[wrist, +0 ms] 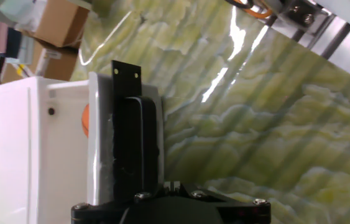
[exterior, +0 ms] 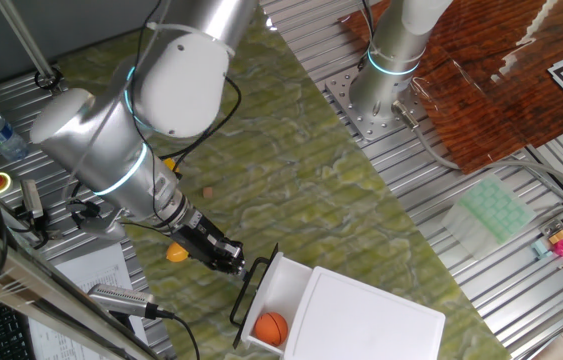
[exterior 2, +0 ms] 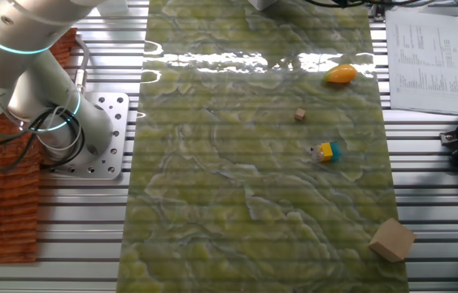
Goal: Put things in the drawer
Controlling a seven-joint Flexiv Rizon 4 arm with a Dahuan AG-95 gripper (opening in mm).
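Hand view shows the gripper (wrist: 138, 149) with its fingers closed around the black handle (wrist: 127, 93) of the white drawer (wrist: 94, 143), a sliver of the orange ball (wrist: 84, 120) visible behind the front panel. One fixed view has the drawer (exterior: 283, 290) pulled out with the ball (exterior: 272, 327) inside, and the mango (exterior: 177, 253) on the mat near the gripper (exterior: 231, 262); the other fixed view shows the mango (exterior 2: 341, 75), brown cube (exterior 2: 300, 115) and yellow-and-teal block (exterior 2: 325, 151) apart on the mat
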